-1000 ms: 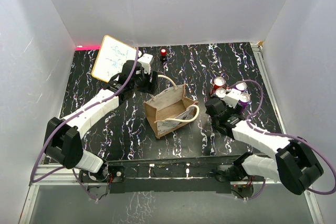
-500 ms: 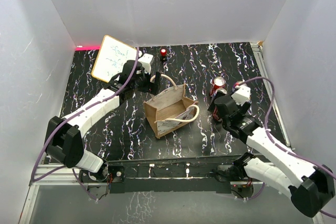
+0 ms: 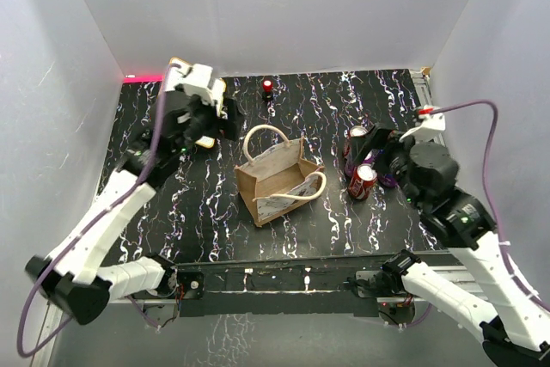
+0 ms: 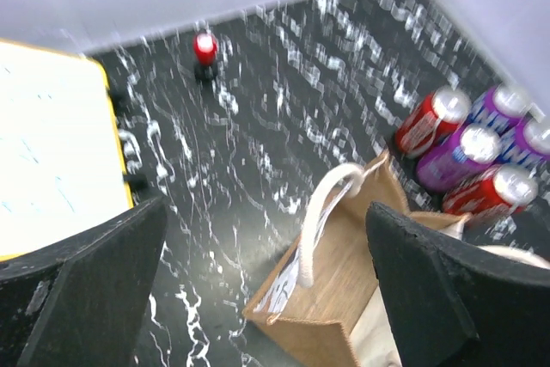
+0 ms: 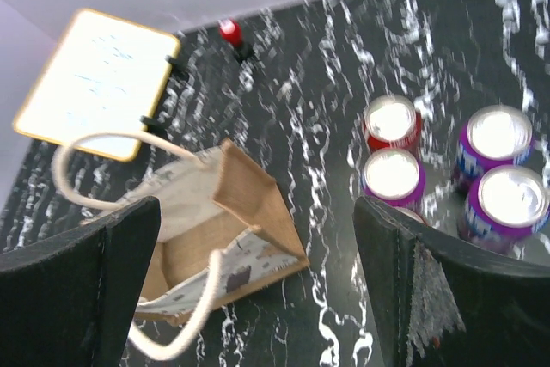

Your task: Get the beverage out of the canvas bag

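Note:
The canvas bag (image 3: pixel 277 180) stands open in the middle of the black marbled table, tan with cream handles (image 3: pixel 260 136). In the right wrist view the canvas bag (image 5: pixel 206 238) shows its cream handles and brown inside. Several red and purple beverage cans (image 3: pixel 361 180) stand upright on the table right of the bag, seen as a group of cans (image 5: pixel 392 176) in the right wrist view and as cans (image 4: pixel 464 156) in the left wrist view. My left gripper (image 3: pixel 215 113) hangs open above and left of the bag (image 4: pixel 344 272). My right gripper (image 3: pixel 378 145) hangs open over the cans, empty.
A yellow-framed whiteboard (image 4: pixel 51 143) leans at the back left, under my left gripper. A small red-topped object (image 3: pixel 267 86) stands near the back wall. White walls close in the table on three sides.
The left gripper opened, let go of the bag's handle and rose to the back left. The right gripper lifted up off the cans. The bag stayed put.

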